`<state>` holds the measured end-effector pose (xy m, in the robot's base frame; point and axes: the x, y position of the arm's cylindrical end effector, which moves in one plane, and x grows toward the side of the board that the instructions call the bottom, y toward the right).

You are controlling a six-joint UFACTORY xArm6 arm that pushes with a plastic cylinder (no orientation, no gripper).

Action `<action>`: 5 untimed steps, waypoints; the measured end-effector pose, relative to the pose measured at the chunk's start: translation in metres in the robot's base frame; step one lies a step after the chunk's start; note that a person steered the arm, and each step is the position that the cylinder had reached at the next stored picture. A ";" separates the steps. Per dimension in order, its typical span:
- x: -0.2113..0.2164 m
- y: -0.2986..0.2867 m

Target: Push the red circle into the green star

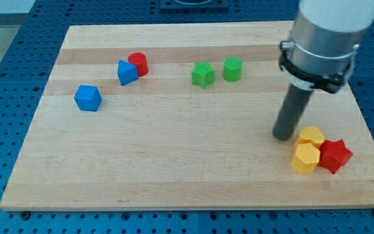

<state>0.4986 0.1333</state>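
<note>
Far from the red circle (139,63), my gripperless tip (281,136) nears yellow blocks (307,150); no writing

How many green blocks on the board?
2. Green star and green cylinder, side by side near the view's top centre. The arm could hide others at upper right.

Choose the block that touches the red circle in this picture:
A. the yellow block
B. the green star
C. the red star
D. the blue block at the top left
D: the red circle sits against the blue block near the view's top left, while the green star stands apart to its right. My tip is far off, beside the yellow blocks at the view's right.
</note>
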 end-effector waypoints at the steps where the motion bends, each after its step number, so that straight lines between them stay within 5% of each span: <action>1: -0.031 -0.056; 5: -0.093 -0.252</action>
<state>0.4059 -0.1187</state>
